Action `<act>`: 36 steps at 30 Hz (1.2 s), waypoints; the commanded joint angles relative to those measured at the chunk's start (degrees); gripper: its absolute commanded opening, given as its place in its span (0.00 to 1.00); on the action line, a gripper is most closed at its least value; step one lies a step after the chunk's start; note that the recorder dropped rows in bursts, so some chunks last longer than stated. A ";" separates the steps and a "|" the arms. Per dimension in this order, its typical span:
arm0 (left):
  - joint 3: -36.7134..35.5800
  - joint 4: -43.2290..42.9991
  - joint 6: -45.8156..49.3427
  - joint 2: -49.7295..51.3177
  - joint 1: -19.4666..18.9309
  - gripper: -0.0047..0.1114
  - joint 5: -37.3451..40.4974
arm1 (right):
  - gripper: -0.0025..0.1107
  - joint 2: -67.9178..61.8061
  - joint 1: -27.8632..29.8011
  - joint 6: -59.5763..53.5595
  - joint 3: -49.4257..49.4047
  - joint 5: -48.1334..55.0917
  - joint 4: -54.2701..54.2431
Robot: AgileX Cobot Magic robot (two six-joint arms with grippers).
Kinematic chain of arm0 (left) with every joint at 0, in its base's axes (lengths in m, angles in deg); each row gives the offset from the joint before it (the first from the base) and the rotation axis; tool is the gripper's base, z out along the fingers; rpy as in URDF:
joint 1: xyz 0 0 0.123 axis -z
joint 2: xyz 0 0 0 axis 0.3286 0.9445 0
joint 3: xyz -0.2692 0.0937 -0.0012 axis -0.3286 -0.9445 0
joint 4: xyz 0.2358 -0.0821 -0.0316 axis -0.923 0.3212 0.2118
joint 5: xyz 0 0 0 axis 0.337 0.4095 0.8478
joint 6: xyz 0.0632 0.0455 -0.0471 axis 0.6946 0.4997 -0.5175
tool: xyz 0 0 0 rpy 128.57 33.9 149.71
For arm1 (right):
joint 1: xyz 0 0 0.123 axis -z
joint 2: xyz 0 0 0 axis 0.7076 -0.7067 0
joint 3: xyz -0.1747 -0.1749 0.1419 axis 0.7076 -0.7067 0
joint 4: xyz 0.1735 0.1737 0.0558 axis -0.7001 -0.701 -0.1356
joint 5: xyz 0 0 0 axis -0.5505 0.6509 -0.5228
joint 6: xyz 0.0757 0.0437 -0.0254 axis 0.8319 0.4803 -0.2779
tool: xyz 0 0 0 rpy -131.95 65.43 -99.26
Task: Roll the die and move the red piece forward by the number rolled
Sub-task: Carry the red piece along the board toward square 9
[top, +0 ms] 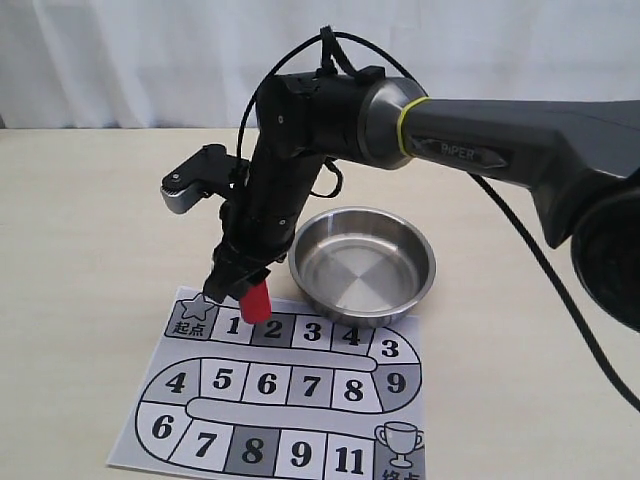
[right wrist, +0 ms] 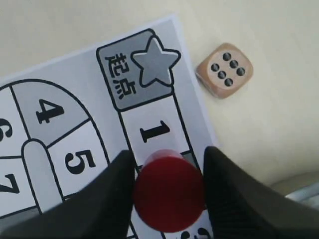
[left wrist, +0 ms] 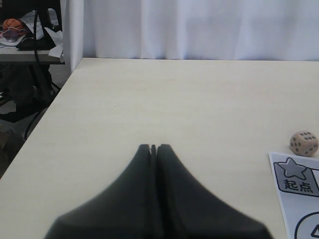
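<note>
The red piece [top: 256, 299] is a small red cylinder held between the fingers of my right gripper [top: 243, 287], which has reached across to the left end of the paper board [top: 150, 400]. In the right wrist view the red piece [right wrist: 168, 193] sits over the line between squares 1 and 2, with my right gripper [right wrist: 169, 158] shut on its sides. The tan die [right wrist: 224, 70] lies on the table just off the board by the star square, six pips up. The left wrist view shows the die [left wrist: 304, 143] too. My left gripper [left wrist: 153, 147] is shut on nothing.
A steel bowl [top: 312, 262] stands just behind the board, to the right of my right gripper; its rim [right wrist: 299, 184] shows in the right wrist view. The board's track runs from the star square [top: 194, 318] to a trophy square [top: 400, 445]. A white curtain hangs behind the table.
</note>
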 commanded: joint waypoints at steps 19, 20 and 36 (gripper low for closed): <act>-0.11 0.06 -0.32 -0.03 0.01 0.04 -0.76 | 0.06 3.26 0.25 0.44 -5.57 -4.66 0.22; -0.11 0.06 -0.32 -0.03 0.01 0.04 -0.76 | 0.06 4.09 0.25 0.44 -6.39 -4.78 0.22; -0.11 0.06 -0.32 -0.03 0.01 0.04 -0.76 | 0.06 12.56 0.25 3.32 -26.78 -23.13 1.41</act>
